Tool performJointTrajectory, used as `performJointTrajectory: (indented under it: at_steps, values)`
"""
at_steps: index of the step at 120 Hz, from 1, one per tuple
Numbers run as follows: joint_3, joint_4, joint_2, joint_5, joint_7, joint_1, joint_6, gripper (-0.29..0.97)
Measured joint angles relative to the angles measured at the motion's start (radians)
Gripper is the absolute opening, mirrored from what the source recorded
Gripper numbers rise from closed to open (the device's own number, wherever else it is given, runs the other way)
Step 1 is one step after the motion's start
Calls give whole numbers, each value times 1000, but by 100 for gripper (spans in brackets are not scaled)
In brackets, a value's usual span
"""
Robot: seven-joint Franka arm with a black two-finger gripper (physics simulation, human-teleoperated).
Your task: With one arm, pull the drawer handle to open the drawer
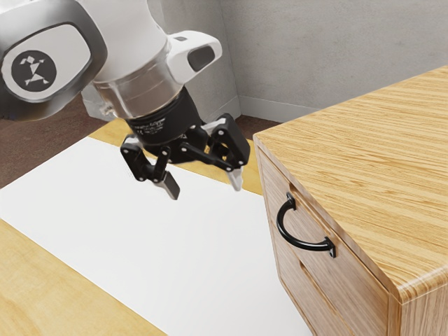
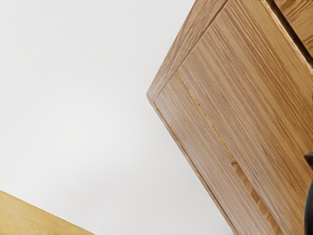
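A wooden cabinet (image 1: 364,168) stands at the exterior view's right. Its upper drawer front (image 1: 297,227) carries a black curved handle (image 1: 297,231), and the drawer looks flush with the cabinet. My black gripper (image 1: 204,183) hangs open above the white mat, to the left of the handle and a little higher, with nothing between its fingers (image 1: 168,185). In the wrist view the cabinet's drawer fronts (image 2: 234,112) run diagonally beside my hand, and a dark bit of the handle (image 2: 309,196) peeks in at the edge.
A white mat (image 1: 140,231) covers the middle of the wooden table (image 1: 35,294). Grey walls and a brown floor lie behind. The cabinet's top edge juts out over the drawer fronts.
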Motion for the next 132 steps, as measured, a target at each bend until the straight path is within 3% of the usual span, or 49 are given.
performJointTrajectory:
  at_steps: [46, 78, 95, 132]
  values:
    - [-18, -36, -31, -15, -117, 19, 36, 68]
    - [-144, -51, -36, -32, -180, 129, 45, 68]
    - [-250, -52, -57, -55, -204, 236, 49, 68]
    - [-267, -92, -59, -94, -238, 266, 81, 68]
